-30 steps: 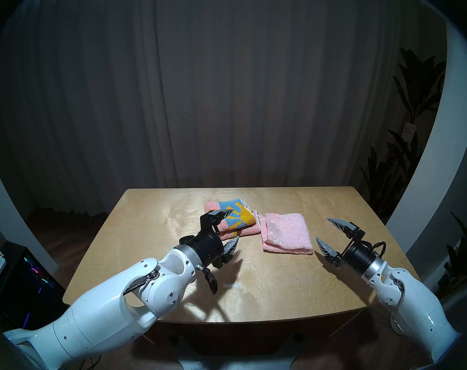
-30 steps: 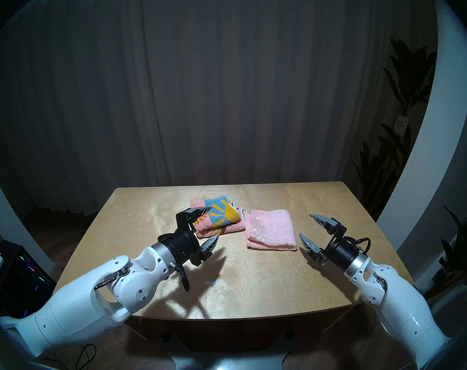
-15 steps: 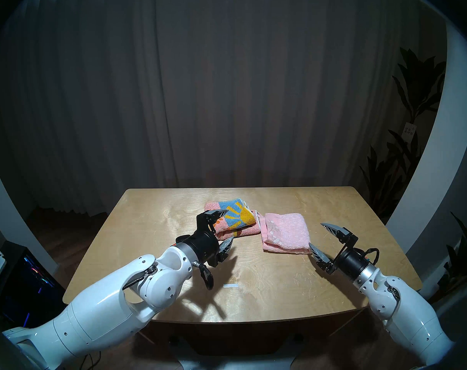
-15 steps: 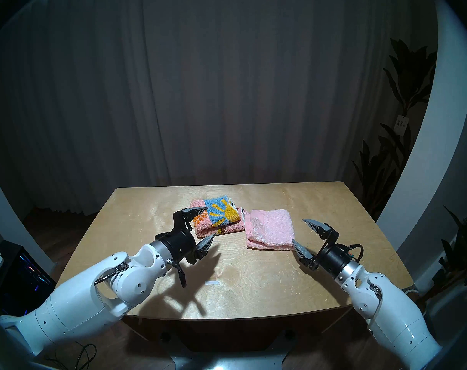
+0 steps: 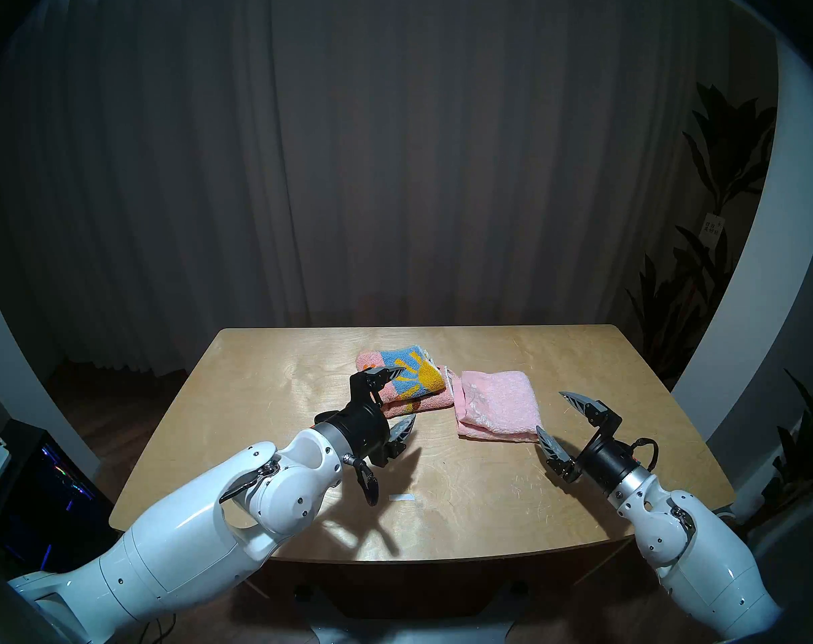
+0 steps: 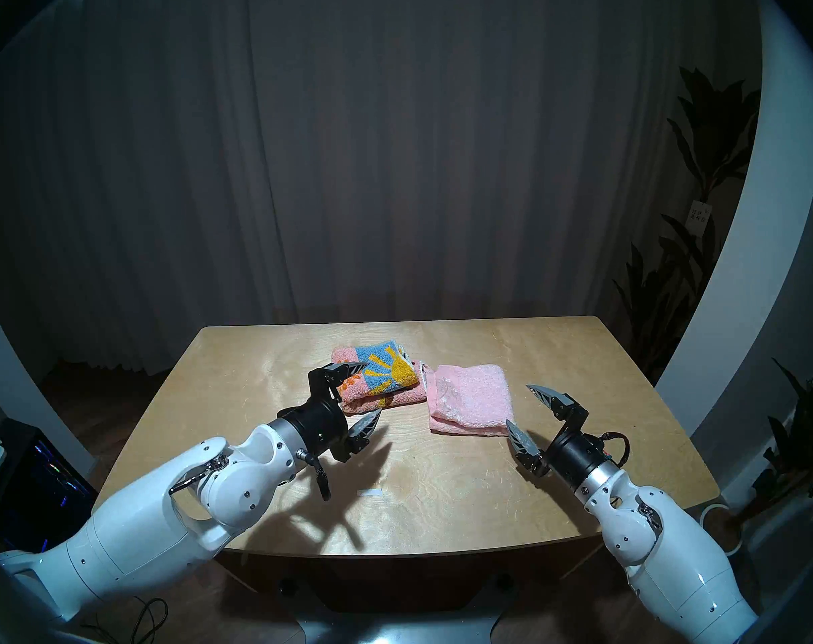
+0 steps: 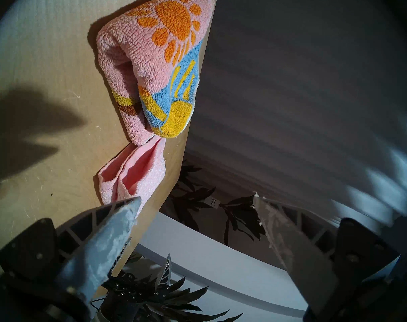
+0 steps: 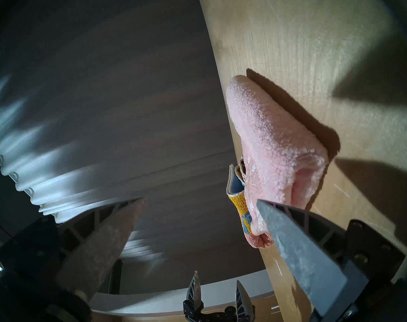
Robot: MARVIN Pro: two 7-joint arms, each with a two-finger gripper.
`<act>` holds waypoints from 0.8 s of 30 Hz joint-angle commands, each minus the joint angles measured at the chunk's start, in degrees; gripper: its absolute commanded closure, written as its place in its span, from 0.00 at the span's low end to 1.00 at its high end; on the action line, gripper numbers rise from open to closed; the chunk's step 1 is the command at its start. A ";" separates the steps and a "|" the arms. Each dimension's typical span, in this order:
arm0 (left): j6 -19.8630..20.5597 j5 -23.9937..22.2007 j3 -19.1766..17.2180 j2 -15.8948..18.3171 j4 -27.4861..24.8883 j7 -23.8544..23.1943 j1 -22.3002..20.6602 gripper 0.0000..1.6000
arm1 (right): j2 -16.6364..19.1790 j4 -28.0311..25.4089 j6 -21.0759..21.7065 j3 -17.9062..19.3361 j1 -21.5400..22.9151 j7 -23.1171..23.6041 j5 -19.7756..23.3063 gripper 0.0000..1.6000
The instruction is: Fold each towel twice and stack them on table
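The left claw [image 5: 403, 399] hangs released, empty, just at the near-left side of the folded sunflower towel [image 5: 407, 380]. The right claw [image 5: 553, 417] is also released and empty, near the pale pink towel's [image 5: 497, 403] near-right corner. Both folded towels lie side by side, touching, toward the far middle of the counter [image 5: 256, 420], not stacked. A white tape mark [image 5: 401, 497] sits nearer the front edge.

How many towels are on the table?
2: the folded pink-and-blue sunflower terry towel lies mid-table, and the folded plain pale pink terry towel lies beside it, on its right. None looks hidden.
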 commanded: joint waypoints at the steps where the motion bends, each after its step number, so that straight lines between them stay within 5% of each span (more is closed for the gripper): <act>1: 0.41 0.32 0.51 -1.49 -0.30 0.12 -1.41 0.00 | -1.34 -3.59 -2.82 1.61 -1.34 -0.94 2.76 0.00; 24: 1.42 6.28 6.85 -3.30 2.46 2.52 -3.75 0.00 | -4.04 -11.12 -15.41 5.69 -6.56 -9.17 9.15 0.00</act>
